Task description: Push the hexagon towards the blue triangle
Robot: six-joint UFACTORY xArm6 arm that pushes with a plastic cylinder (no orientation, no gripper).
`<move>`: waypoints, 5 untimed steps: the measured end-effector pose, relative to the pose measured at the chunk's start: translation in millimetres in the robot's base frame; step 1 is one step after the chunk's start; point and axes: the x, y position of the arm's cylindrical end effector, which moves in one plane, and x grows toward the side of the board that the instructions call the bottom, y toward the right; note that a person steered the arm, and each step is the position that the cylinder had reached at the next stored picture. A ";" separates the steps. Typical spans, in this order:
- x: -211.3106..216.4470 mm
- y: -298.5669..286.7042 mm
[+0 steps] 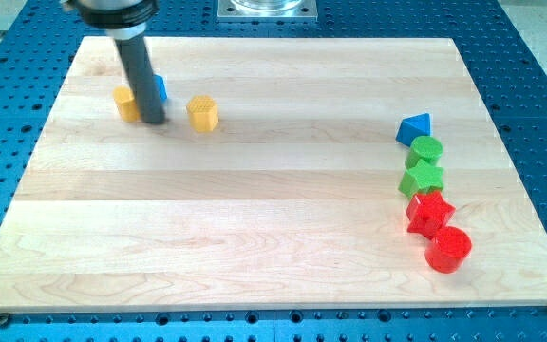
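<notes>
Nearest to the view's bottom, at the right side of the wooden bench (pixel 254 237), stands a red cylinder (pixel 448 249). Just above it are a red star (pixel 428 212), a green star (pixel 422 178), a green cylinder (pixel 427 148) and the blue triangle (pixel 414 128), all in one close column. Far at the upper left is the yellow hexagon (pixel 202 113), well apart from the triangle. My tip (pixel 154 122) is left of it, between it and a yellow block (pixel 126 104), in front of a blue block (pixel 160 88). The tool is a plain rod; it holds nothing.
</notes>
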 end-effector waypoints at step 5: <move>33.3 95.9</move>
